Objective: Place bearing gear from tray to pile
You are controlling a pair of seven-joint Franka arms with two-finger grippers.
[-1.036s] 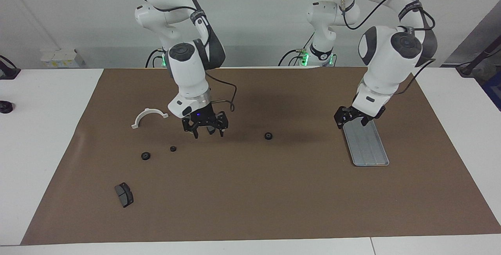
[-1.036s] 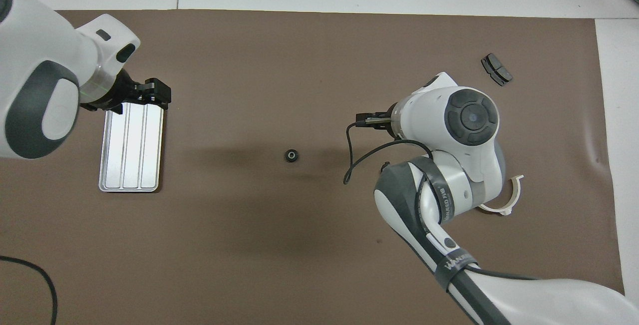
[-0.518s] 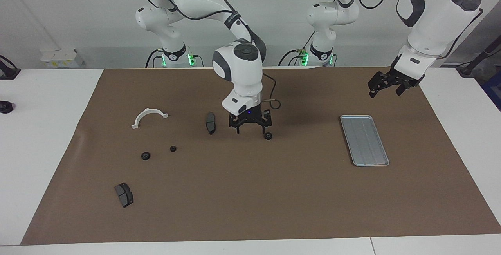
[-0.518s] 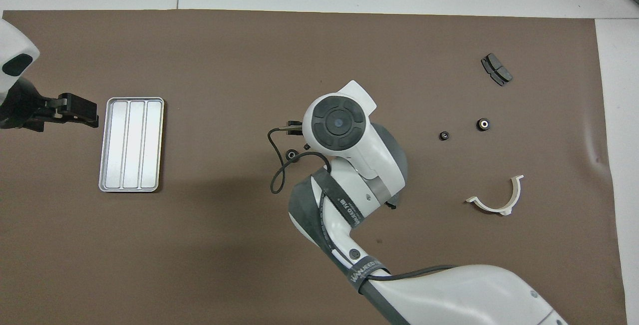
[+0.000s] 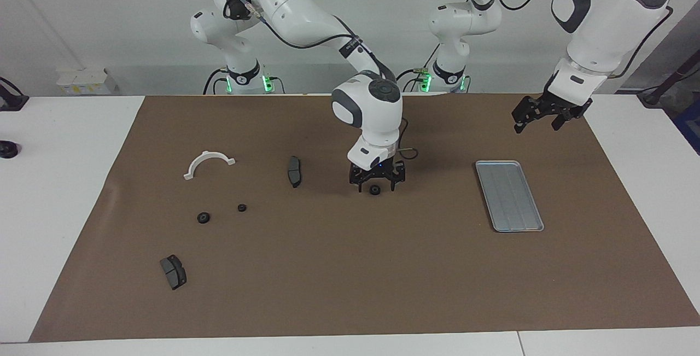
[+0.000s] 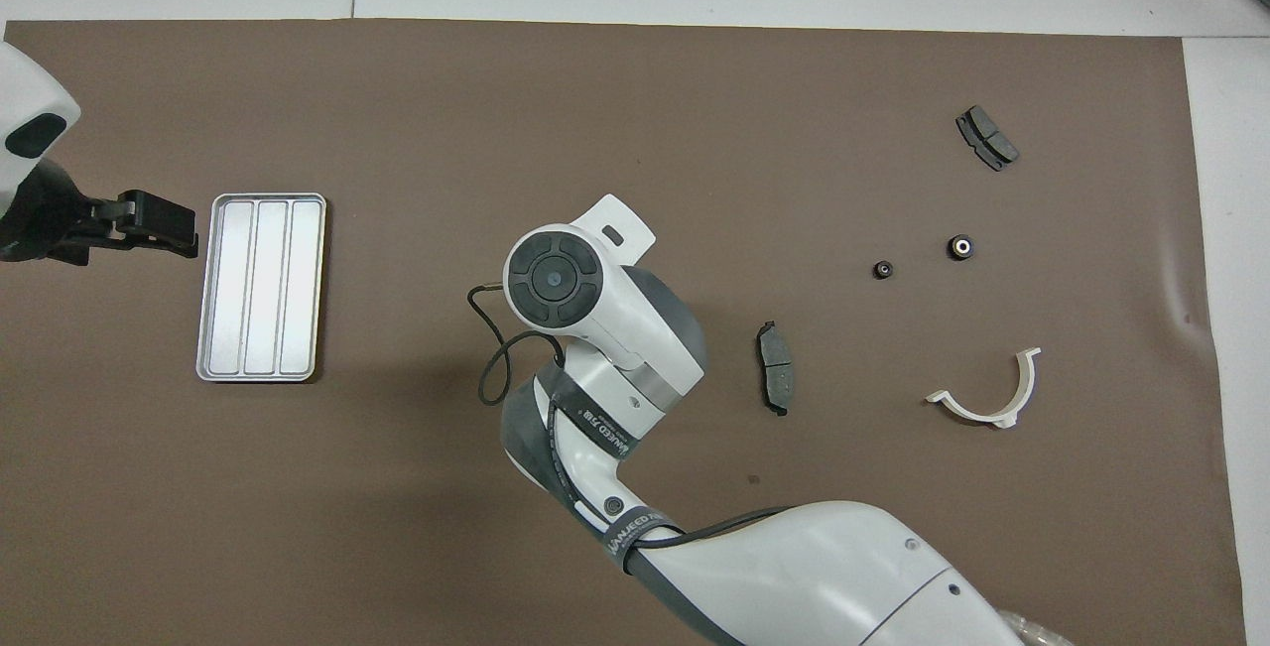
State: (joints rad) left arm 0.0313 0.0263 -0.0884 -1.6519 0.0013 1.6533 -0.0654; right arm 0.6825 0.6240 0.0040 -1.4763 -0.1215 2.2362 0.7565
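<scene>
Right hand (image 5: 377,183) now straddles gear (image 5: 375,190) on brown mat (image 5: 350,268).

Tray (image 5: 509,195) set on mat (image 5: 350,268) toward left arm's end of table. Gear (image 5: 375,190) lying on mat near table's middle, between tray and brake pad (image 5: 294,171), well apart from both. Right gripper (image 5: 377,180) positioned low over this gear, fingers spread either side of it. Bracket (image 5: 208,162) placed toward right arm's end. Two more gears (image 5: 203,217) (image 5: 241,208) found farther from robots than bracket. Second brake pad (image 5: 173,272) located farthest from robots. Left gripper (image 5: 538,112) raised over mat beside tray.
</scene>
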